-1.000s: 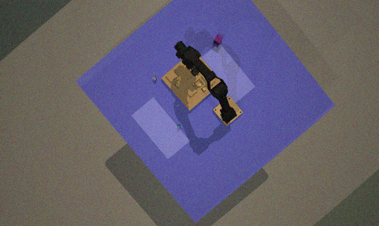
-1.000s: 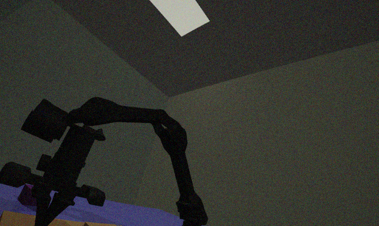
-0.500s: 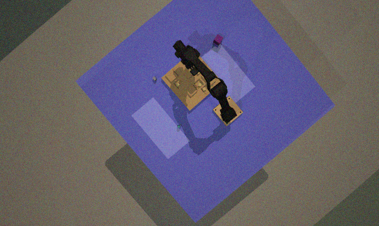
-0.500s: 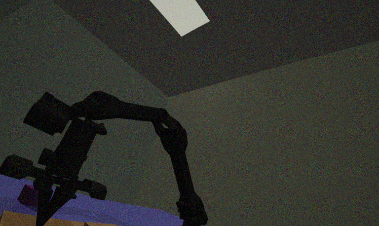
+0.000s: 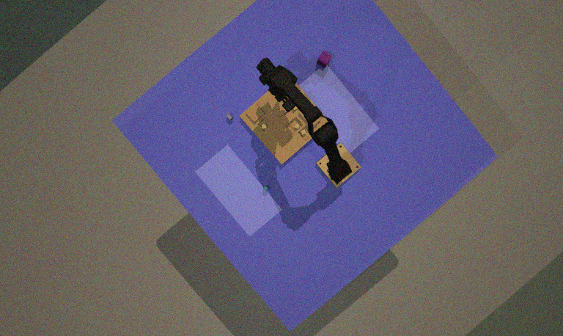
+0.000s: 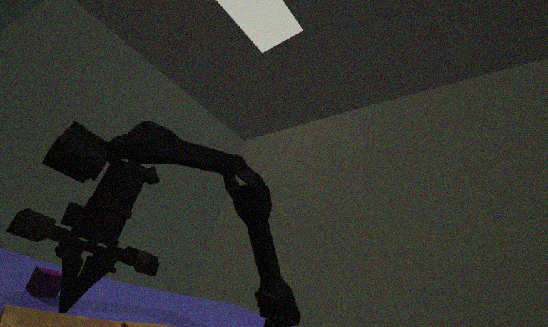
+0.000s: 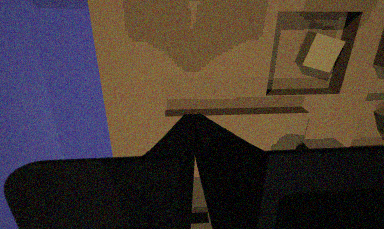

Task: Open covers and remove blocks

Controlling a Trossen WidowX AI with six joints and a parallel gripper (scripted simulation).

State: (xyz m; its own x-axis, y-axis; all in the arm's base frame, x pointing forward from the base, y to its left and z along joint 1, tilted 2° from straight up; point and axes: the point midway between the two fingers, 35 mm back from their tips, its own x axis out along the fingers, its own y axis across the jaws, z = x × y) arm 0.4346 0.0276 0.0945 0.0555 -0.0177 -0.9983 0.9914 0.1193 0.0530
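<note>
The wooden puzzle board (image 5: 283, 155) (image 6: 32, 316) (image 7: 131, 101) lies under the arm, partly in its shadow. In the wrist view a pale block (image 7: 325, 53) sits tilted in an open square well, and a long narrow groove (image 7: 235, 110) runs just beyond my fingertips. In the top view, small pale pieces (image 5: 264, 126) (image 5: 303, 132) show on the board; which are blocks and which are knobs I cannot tell. My gripper (image 6: 63, 310) (image 7: 192, 122) is shut and empty, its tips low over the board near the groove. Contact is unclear. The arm hides part of the board.
A magenta cube (image 5: 324, 58) (image 6: 43, 285) stands behind the board. A small grey piece (image 5: 229, 117) lies left of the board, and a small teal piece (image 5: 265, 188) lies toward the front. The arm's base plate (image 5: 354, 164) is right of the board.
</note>
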